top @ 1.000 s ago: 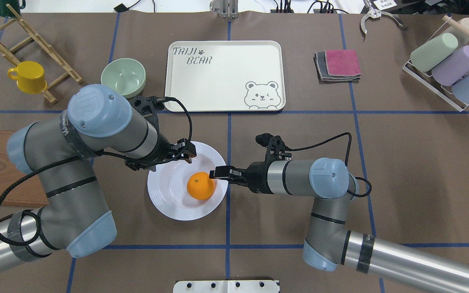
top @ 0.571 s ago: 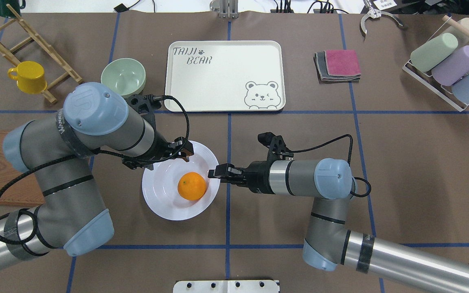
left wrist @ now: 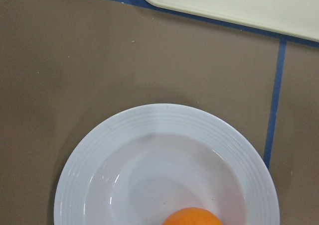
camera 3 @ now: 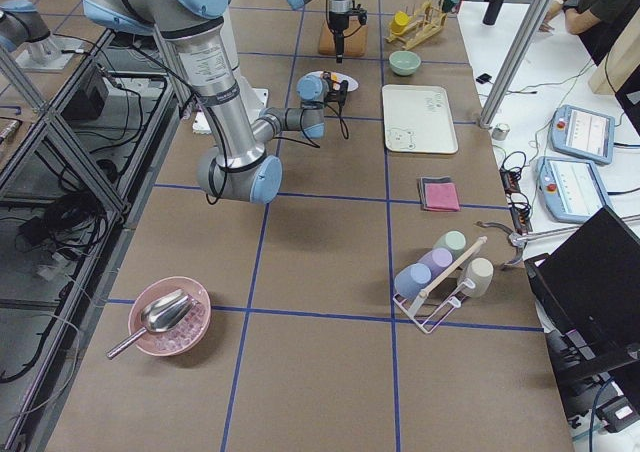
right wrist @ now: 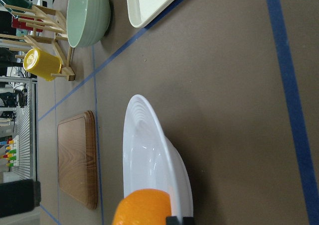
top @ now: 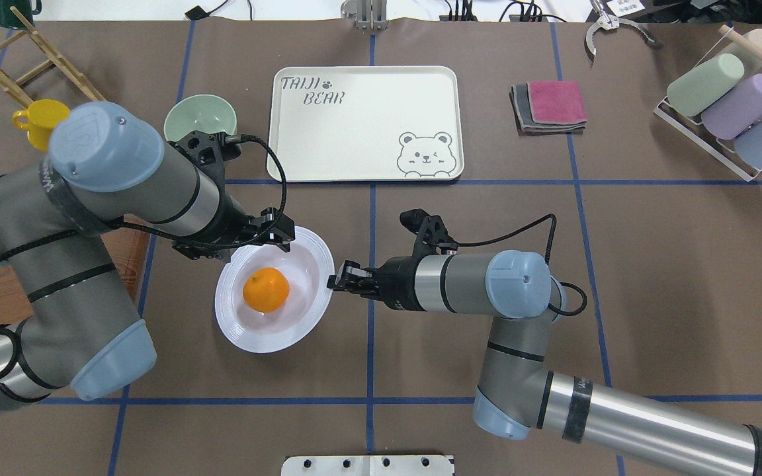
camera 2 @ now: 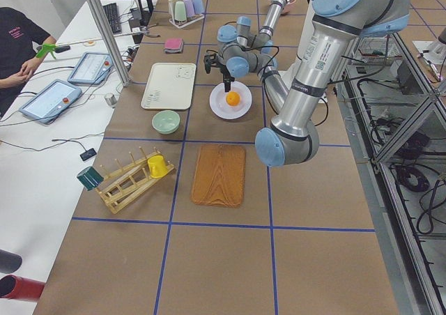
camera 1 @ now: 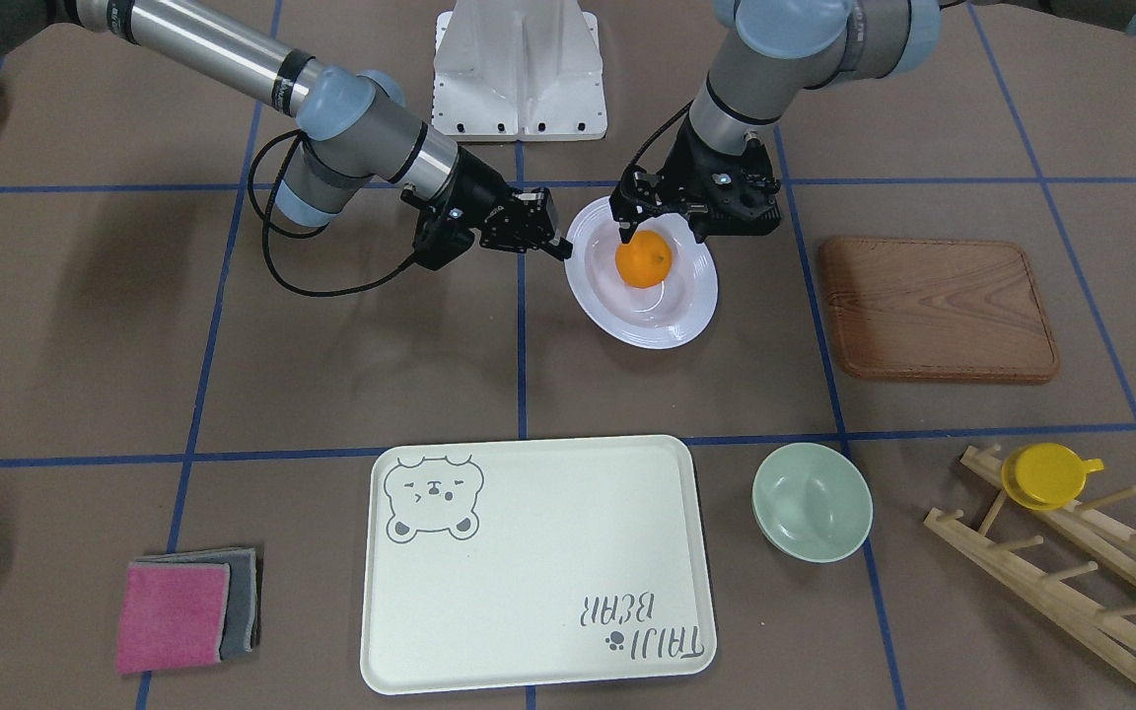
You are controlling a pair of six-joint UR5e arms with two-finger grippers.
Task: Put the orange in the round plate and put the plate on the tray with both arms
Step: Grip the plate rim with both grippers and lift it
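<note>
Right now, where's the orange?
In the overhead view the orange sits in the round plate, just left of centre, between the left gripper at the plate's far rim and the right gripper at its right rim, short of the tray.

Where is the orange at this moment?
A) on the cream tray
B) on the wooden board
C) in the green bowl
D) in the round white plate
D: the orange lies in the sunken centre of the round plate, which is not yet on the tray.
</note>
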